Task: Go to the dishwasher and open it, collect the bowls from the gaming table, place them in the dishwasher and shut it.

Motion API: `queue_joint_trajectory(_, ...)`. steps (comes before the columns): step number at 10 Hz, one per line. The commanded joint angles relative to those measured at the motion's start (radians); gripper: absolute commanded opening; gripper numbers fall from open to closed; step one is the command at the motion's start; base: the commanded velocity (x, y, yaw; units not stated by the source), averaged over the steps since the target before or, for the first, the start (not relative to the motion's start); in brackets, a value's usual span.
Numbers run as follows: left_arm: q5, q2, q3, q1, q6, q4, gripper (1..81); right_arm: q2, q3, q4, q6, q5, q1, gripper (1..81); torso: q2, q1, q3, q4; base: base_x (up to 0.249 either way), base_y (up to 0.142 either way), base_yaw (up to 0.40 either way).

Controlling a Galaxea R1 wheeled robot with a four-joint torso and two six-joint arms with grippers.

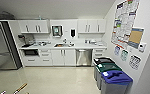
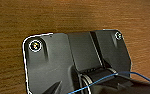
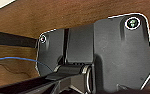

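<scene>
The dishwasher (image 1: 84, 57) is a stainless-steel front built into the white lower cabinets on the far wall, right of the sink (image 1: 62, 45). Its door is closed, with a bar handle along the top. It stands a few metres ahead of me across a pale floor. The bowls and the gaming table are out of view. In both wrist views a brown wood-grain surface (image 2: 66, 17) (image 3: 53, 15) lies behind the robot's dark plate.
A tall steel fridge (image 1: 1, 45) stands at the left. Three bins line the right wall, the nearest with a blue lid (image 1: 116, 78). Posters (image 1: 124, 20) hang above them. Wooden sticks (image 1: 20, 88) poke in at the lower left.
</scene>
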Motion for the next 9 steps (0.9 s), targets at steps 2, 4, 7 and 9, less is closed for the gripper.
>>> queue_joint_trajectory(2,0.056,-0.016,0.01,-0.065,0.005,-0.012,81.1,-0.013,0.012,0.01,-0.005,-0.046,0.053,81.1,0.0,0.0,0.0,0.0,0.151,0.0,0.0)
queue_joint_trajectory(4,0.056,-0.018,0.01,-0.063,0.005,-0.012,81.1,-0.013,0.013,0.008,-0.005,-0.046,0.053,81.1,0.0,0.0,0.0,0.0,0.149,0.0,0.0)
queue_joint_trajectory(7,0.056,-0.016,0.01,-0.063,0.005,-0.012,81.1,-0.013,0.013,0.008,-0.005,-0.046,0.052,81.1,0.0,0.0,0.0,0.0,0.147,0.0,0.0)
queue_joint_trajectory(9,0.056,-0.016,0.011,-0.063,0.005,-0.012,81.1,-0.013,0.012,0.008,-0.005,-0.046,0.052,81.1,0.0,0.0,0.0,0.0,0.147,0.0,0.0)
